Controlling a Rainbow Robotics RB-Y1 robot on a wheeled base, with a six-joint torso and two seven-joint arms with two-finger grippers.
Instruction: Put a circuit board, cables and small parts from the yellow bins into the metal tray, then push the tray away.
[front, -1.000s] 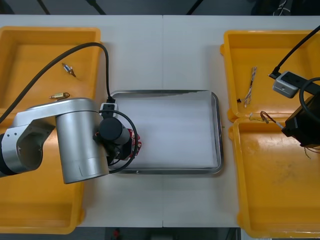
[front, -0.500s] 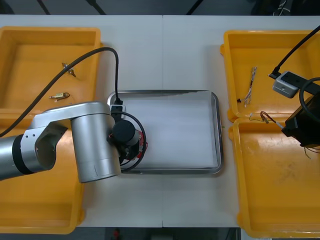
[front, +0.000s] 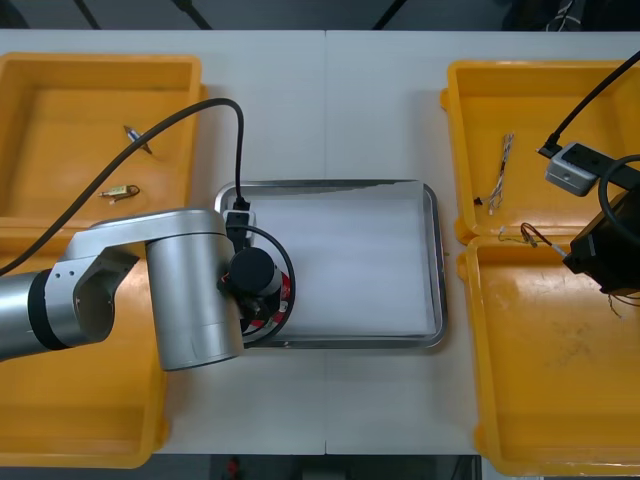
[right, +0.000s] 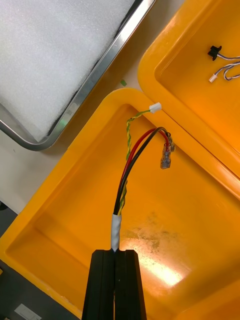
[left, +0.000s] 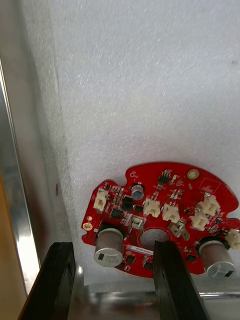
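The round red circuit board (left: 160, 210) lies flat on the white lining in the 7 o'clock corner of the metal tray (front: 438, 260). The left gripper (left: 115, 246) is over it, jaws wide and one finger clear of its rim. At 3 o'clock the right gripper (right: 117, 252) pinches the taped end of a red and yellow cable (right: 131, 165) above a yellow bin (right: 200, 210). The light table (front: 330, 110) is matte, with dark floor (front: 300, 12) past its 12 o'clock edge

— Setting?
— Robotics lab bench, assembly-type. A light table (front: 330, 100) is seen, yellow bins (front: 90, 90) set at either side.
— What else was noted?
— A foam-lined metal tray (left: 20, 200) lies under the left gripper (left: 115, 245), a round red circuit board (left: 165, 200) just ahead of it; cables (right: 132, 165) are pinched by the right gripper (right: 115, 252).
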